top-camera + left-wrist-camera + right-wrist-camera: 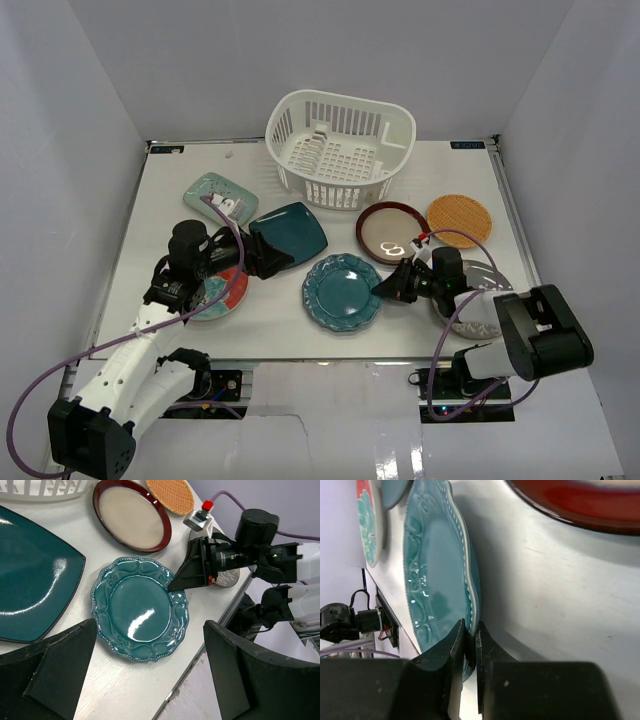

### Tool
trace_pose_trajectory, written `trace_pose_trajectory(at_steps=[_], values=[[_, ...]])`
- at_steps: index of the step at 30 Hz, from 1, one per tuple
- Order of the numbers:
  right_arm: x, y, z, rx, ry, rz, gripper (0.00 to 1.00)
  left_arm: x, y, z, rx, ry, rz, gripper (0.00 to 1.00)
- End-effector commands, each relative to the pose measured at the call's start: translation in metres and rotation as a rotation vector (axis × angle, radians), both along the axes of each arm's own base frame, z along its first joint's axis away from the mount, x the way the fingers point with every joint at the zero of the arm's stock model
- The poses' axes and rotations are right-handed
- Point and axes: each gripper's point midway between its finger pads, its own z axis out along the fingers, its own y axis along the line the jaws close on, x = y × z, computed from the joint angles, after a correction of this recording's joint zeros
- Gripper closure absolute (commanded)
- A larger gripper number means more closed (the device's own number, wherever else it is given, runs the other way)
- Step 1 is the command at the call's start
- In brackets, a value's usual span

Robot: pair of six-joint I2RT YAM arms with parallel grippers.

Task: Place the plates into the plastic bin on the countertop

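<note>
Teal scalloped plate (340, 292): glossy, round, with a beaded wavy rim. It lies close to the near edge of the white countertop (280, 322) and is one of seven plates. The right gripper (385, 288) is clenched on its 3 o'clock rim. Bare surface separates it from the single slotted white bin (283, 130) at 12 o'clock. The dark square plate (295, 228) lies at 10 o'clock and the brown-rimmed plate (380, 225) at 1 o'clock. The left gripper (272, 258), at 9 o'clock, is spread wide and empty.

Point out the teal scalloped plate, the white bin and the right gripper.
teal scalloped plate (340, 292): top view, centre
white bin (340, 160): top view, perforated base
right gripper (471, 639): right wrist view, between fingertips
</note>
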Motion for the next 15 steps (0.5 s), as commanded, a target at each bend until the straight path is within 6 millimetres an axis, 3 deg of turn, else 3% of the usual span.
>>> trace_pose_trajectory(at_steps=[1, 3, 8, 9, 12, 13, 15], values=[[0.008, 0.000, 0.026, 0.005, -0.122, -0.015, 0.92, 0.004, 0.002, 0.012, -0.011, -0.023, 0.031, 0.02], [0.009, 0.006, 0.054, 0.068, -0.159, -0.001, 0.92, 0.003, 0.003, 0.015, -0.016, -0.031, 0.034, 0.02], [0.025, 0.012, 0.183, 0.201, -0.438, -0.018, 0.92, 0.011, 0.015, 0.021, 0.009, -0.055, 0.129, 0.02], [0.031, 0.012, 0.221, 0.216, -0.503, -0.028, 0.92, 0.013, 0.019, 0.023, 0.014, -0.059, 0.161, 0.02], [0.042, 0.008, 0.281, 0.228, -0.628, -0.067, 0.92, 0.024, 0.036, 0.013, 0.061, -0.030, 0.283, 0.02], [0.053, 0.006, 0.312, 0.230, -0.691, -0.105, 0.92, 0.024, 0.039, 0.012, 0.071, -0.030, 0.305, 0.02], [0.076, 0.003, 0.328, 0.203, -0.723, -0.146, 0.92, 0.021, 0.038, 0.013, 0.071, -0.034, 0.296, 0.02]])
